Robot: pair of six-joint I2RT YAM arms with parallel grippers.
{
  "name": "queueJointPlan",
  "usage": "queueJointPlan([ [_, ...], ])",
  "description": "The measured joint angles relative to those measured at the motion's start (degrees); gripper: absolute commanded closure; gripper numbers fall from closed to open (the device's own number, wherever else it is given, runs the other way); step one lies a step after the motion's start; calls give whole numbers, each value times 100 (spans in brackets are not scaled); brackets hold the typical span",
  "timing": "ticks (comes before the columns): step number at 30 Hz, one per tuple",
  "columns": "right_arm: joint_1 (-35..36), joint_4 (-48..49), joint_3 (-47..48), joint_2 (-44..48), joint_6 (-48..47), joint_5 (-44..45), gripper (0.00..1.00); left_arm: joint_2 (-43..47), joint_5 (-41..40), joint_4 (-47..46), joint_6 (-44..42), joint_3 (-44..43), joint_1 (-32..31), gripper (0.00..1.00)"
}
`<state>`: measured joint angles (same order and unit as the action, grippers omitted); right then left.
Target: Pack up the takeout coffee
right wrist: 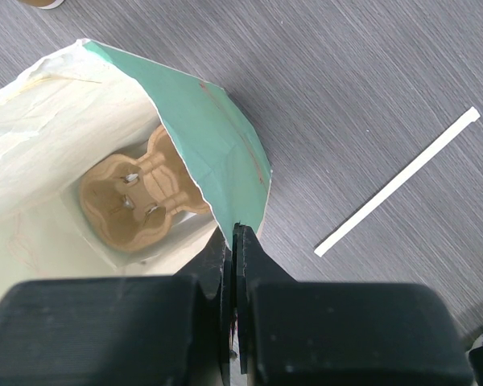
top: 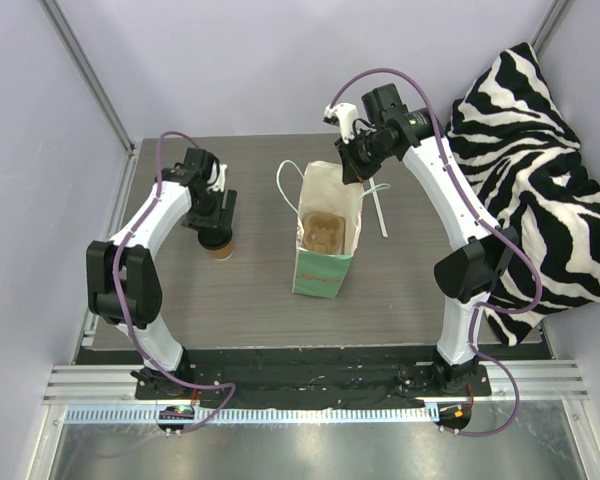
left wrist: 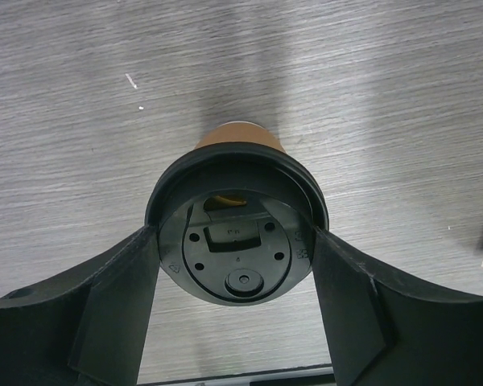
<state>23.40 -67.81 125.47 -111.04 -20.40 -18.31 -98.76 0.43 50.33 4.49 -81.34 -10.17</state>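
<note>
Takeout coffee point(top: 220, 250), 1: tan-brown paper cup with black lid point(left wrist: 237, 265), upright on the grey surface point(top: 260, 300), at 9 o'clock of the bag and well apart from it, outside it.

Left gripper point(top: 218, 230), 1: directly above the cup, jaws wide, one of its fingers point(left wrist: 117, 305) at each side of the lid, against or just beside its rim. Whether they grip it cannot be told.

Paper bag point(top: 320, 272), 1: mint-green, upright at the surface's centre, mouth open.

Moulded-pulp carrier point(right wrist: 137, 197), 1: brown, lying at the bag's bottom.

Right gripper point(right wrist: 237, 241), 1: jaws pinched together on the bag's rim at its 1 o'clock corner.

White strip point(right wrist: 398, 181), 1: flat on the surface at 2 o'clock of the bag.

Zebra-print cushion point(top: 540, 170), 1: at the surface's 3 o'clock edge.
</note>
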Motion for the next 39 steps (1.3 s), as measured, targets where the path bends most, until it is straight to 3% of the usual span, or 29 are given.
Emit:
queueJointPlan([
  [5, 0, 0, 11, 0, -2, 2, 99, 81, -155, -118, 0, 140, -74, 21],
  [9, 0, -4, 52, 0, 0, 4, 99, 142, -219, -212, 0, 234, -122, 26],
  [13, 0, -2, 63, 0, 0, 4, 99, 203, -234, -308, -13, 317, -133, 57],
  [19, 0, 2, 63, 0, 0, 11, 99, 212, -72, -9, -251, 92, -136, 74],
  [23, 0, 85, 26, 20, 4, 20, 99, 214, 181, 859, -597, -1281, -138, 77],
  [28, 0, 313, -271, 219, 81, 20, 99, -61, 481, 1585, -964, -4710, -297, 76],
  [32, 15, 476, -509, 450, 166, 44, 99, -151, 577, 1851, -1178, -6513, -914, 74],
  [34, 42, 546, -551, 522, 234, 83, 99, 26, 584, 1832, -1309, -6614, -1484, 73],
  [39, 120, 737, -551, 595, 413, 190, 99, 592, 503, 1598, -1873, -5720, -2942, 73],
])
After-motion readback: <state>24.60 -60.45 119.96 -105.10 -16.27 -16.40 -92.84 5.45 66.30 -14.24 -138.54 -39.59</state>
